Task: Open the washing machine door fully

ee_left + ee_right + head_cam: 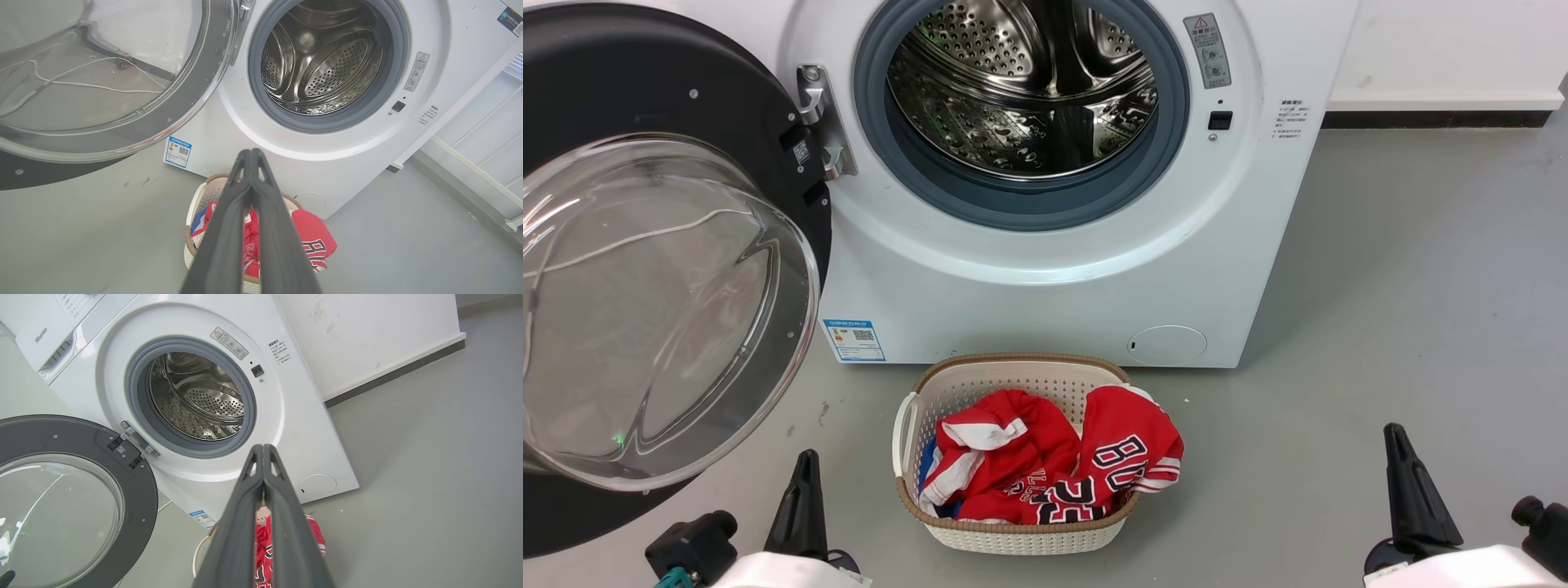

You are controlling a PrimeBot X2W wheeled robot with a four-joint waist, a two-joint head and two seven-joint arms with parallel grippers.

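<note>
Left gripper [250, 152] is hanging low with its fingers pressed together, gripping nothing. Right gripper [262, 447] is doing the same: tips meeting, nothing between them. In the head view both are sitting at the bottom edge, well short of the machine.

Room: the washing machine door [662, 286] is standing open on the left side of the white machine [1045, 310], taking up the whole left flank. Its lower rim is hanging just above and beside the left gripper, not touching it. A woven basket [1021, 359] is sitting on the floor right in front of the machine, between the two grippers. Bare grey floor [1405, 286] is running open to the right, up to the dark skirting [1437, 118].

Writing: I am reading "Hisense" [41, 335] on the drawer front. A blue label with a QR code [854, 339] is sitting at the lower left corner of the front. A grey warning sticker [1207, 51] with a red triangle and a block of small print [1289, 118] are too fine to read. The red jersey [1094, 465] in the basket is showing big characters, folded; I am making out "BU".

Door: it is hanging off the hinge [821, 122] by its right edge, inner face and glass bowl bulging toward me. Being round, it has no long axis. The drum [1021, 90] is fully exposed.
</note>
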